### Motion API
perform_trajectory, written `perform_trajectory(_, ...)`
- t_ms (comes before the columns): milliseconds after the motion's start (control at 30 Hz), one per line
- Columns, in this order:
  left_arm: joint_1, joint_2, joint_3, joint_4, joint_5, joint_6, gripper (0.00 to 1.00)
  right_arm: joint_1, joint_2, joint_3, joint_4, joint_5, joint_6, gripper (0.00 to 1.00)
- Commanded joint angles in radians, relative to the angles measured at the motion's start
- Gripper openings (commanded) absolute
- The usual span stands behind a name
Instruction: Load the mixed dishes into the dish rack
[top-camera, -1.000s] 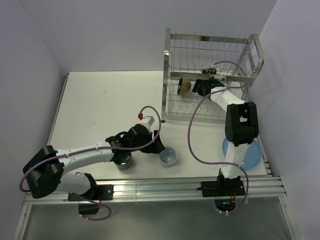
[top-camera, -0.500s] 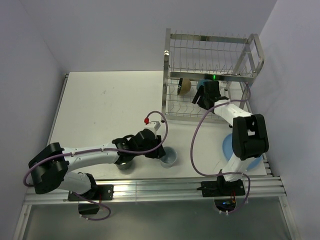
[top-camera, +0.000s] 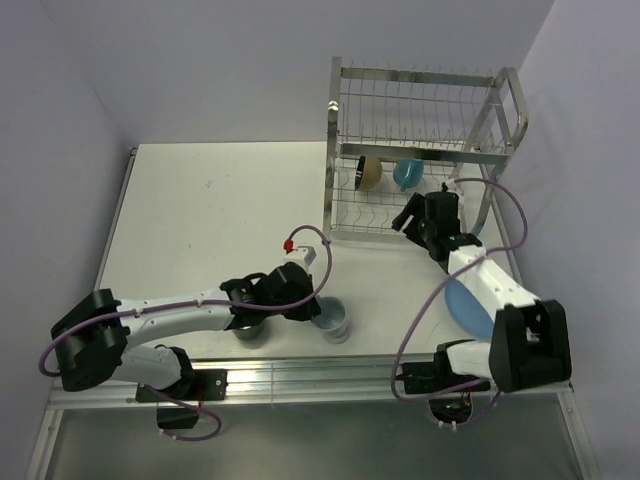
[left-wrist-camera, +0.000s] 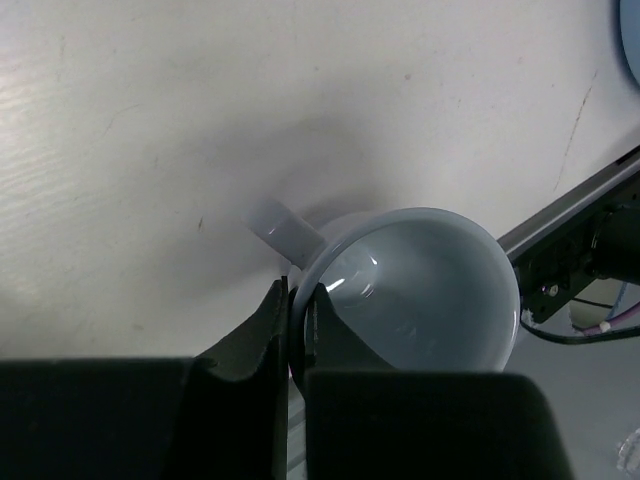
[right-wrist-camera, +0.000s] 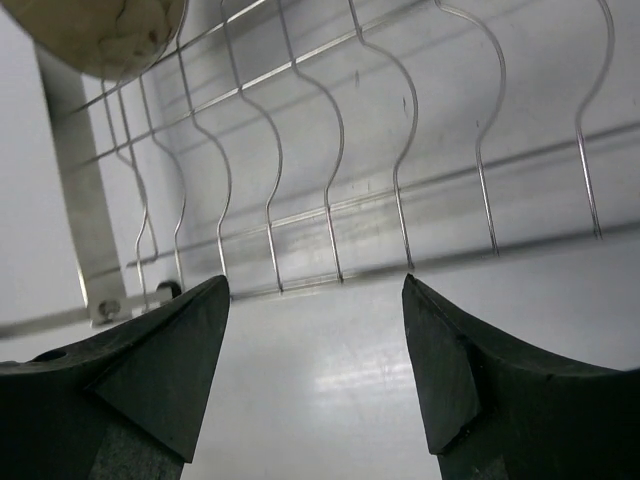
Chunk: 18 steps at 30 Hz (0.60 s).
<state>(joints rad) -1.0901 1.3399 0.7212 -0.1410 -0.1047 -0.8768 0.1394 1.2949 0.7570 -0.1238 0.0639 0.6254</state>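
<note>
Upright near the front edge of the table (top-camera: 200, 210): the white mug (left-wrist-camera: 425, 295), mouth up, handle sticking out toward the upper left of the left wrist view. Rim pinched by the left pincer (left-wrist-camera: 293, 290), clamped shut on the wall right beside the handle, 1 finger inside the mug and 1 outside. Lower body of the mug cut off behind those fingers. Impossible to tell whether resting on the table or raised off it.

Just left of it, the dark grey-black mug (top-camera: 248, 327), mostly hidden under the left arm (top-camera: 180, 312), only part of the rim showing.

At the far right of the table, the dish rack (top-camera: 420, 95), well apart from the white mug. In its lower tier, the small bowl (top-camera: 370, 172) tipped on edge with tan outside showing, and the light blue mug (top-camera: 407, 174) just beside it on the right.

Hovering just in front of that lower tier, the right pincer (right-wrist-camera: 315, 285), spread wide and gripping nothing, near the wires (right-wrist-camera: 330, 180) but not touching. In the right wrist view, only a tan edge of the bowl at the top left corner.

Flat on the table at the right front, the light blue plate (top-camera: 465, 300), largely covered by the right arm (top-camera: 490, 285). Only a sliver visible in the top right corner of the left wrist view.
</note>
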Motion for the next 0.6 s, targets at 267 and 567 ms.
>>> perform_trajectory(267,0.059,-0.272,0.018,0.089,0.221,-0.093,0.0,0.163,-0.518,-0.169,-0.166,-0.104,0.079,0.76)
perform_trajectory(567,0.231,-0.347,-0.139,0.51,0.529,-0.301,0.0,0.253,-0.9,-0.252,-0.261,-0.311,0.195,0.73)
